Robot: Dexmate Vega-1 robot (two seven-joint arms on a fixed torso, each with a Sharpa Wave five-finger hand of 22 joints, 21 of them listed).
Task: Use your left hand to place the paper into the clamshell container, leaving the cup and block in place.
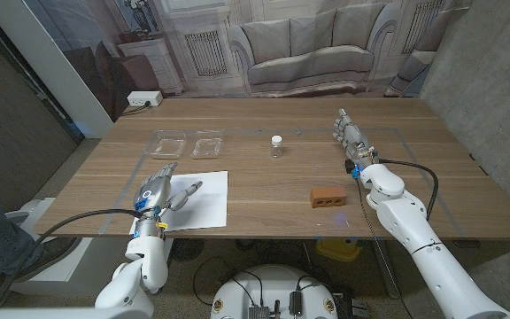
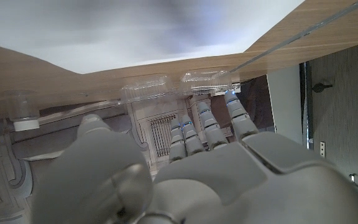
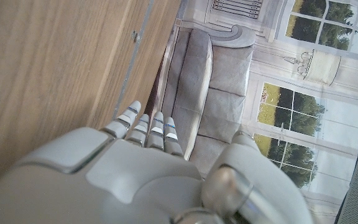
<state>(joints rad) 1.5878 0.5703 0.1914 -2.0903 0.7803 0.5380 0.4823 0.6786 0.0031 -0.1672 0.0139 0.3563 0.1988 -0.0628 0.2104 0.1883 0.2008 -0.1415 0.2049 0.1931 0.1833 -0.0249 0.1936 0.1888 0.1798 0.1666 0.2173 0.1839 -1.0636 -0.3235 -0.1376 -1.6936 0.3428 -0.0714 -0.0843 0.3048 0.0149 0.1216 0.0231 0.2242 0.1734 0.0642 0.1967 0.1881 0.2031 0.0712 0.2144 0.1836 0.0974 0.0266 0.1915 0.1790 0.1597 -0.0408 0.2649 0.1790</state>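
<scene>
1. Left hand [image 1: 158, 192] over the left part of the white sheet of paper [image 1: 204, 198], fingers apart and reaching toward 12 o'clock, thumb angled out across the sheet; nothing gripped as yet. Probably poised there so the fingers can press and slide or pinch an edge, since a flat sheet offers nothing to lift from above.
2. Paper flat on the table [image 1: 273, 190], near the front edge at roughly 7 o'clock from the table's middle, not yet moved toward its target.
3. Clear clamshell container [image 1: 189, 143] lying open as two shallow trays side by side, just beyond the paper at 12 o'clock from the left hand; open and empty-looking, so ready to receive the sheet. Seen again past the fingertips [image 2: 231, 98] in the left wrist view as the clamshell container [image 2: 176, 83], directly ahead of the hand's reach.
4. Small clear cup with a white cap [image 1: 276, 145] upright near the table's middle, at about 2 o'clock from the paper; brick-coloured block [image 1: 328, 197] at 3 o'clock from the paper. Both well apart from the sheet's likely path, so no need to disturb either.
5. Right hand [image 1: 348, 131] far off at about 2 o'clock from the table's middle, fingers extended together, holding nothing; seemingly parked out of the way, the job being the left hand's alone.
</scene>
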